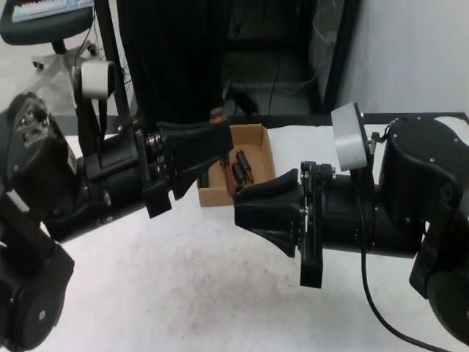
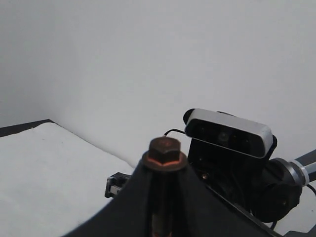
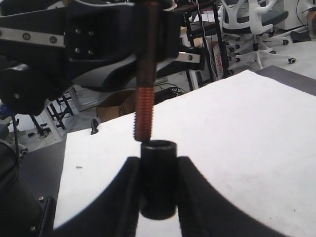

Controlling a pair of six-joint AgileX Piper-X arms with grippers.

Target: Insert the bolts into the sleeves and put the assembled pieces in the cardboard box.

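My left gripper (image 1: 214, 144) is shut on a rusty bolt (image 1: 218, 114), held upright above the bench with its hex head (image 2: 167, 153) on top between the fingers (image 2: 133, 197). My right gripper (image 1: 253, 195) is shut on a black sleeve (image 3: 158, 185), held upright. The bolt's threaded tip (image 3: 143, 118) hangs just above the sleeve's open mouth, apart from it by a small gap. The cardboard box (image 1: 217, 196) sits behind both grippers, and dark assembled pieces (image 1: 242, 170) lie in it.
White bench surface (image 1: 183, 293) spreads in front of the arms. Each arm carries a white wrist camera (image 1: 350, 138). A black frame post (image 1: 110, 66) and an office chair (image 1: 51, 29) stand beyond the bench's far left edge.
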